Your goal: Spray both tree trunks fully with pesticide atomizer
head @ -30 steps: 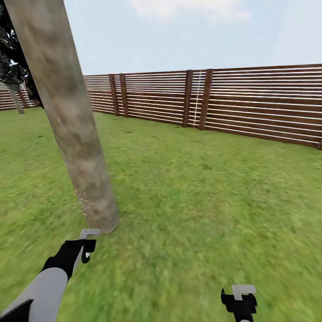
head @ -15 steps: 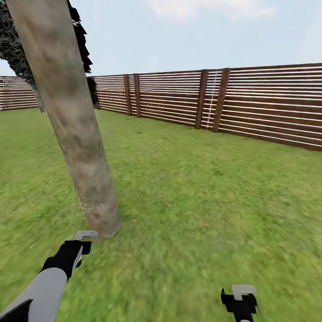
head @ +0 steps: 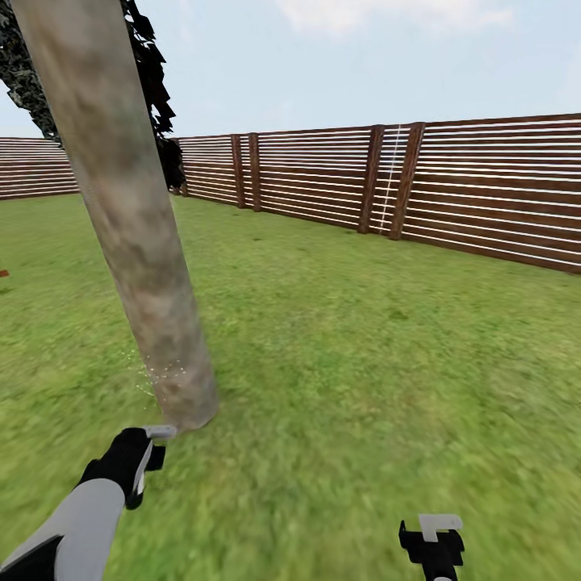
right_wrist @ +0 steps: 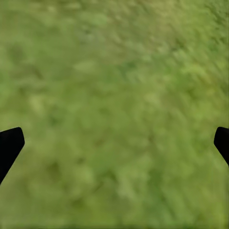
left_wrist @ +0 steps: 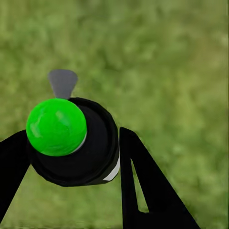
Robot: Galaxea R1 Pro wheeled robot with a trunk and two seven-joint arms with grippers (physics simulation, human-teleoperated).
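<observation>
Grass lawn [head: 363, 363], slatted fence [head: 484, 186] behind. My left gripper [left_wrist: 71, 148] is clamped on the pesticide atomizer [left_wrist: 71, 143], held just beside the foot of the tree trunk [head: 137, 242]. Whitish pesticide specks [head: 161, 373] dot only a low band; most of the trunk looks bare. My right gripper [right_wrist: 114, 143] hangs spread and empty over grass. Judged early: this trunk largely uncovered, second tree to do.

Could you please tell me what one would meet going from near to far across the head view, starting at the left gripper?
Left gripper → base of the tree trunk, dusted with whitish pesticide specks → open grass lawn → brown slatted wooden fence → sky.
</observation>
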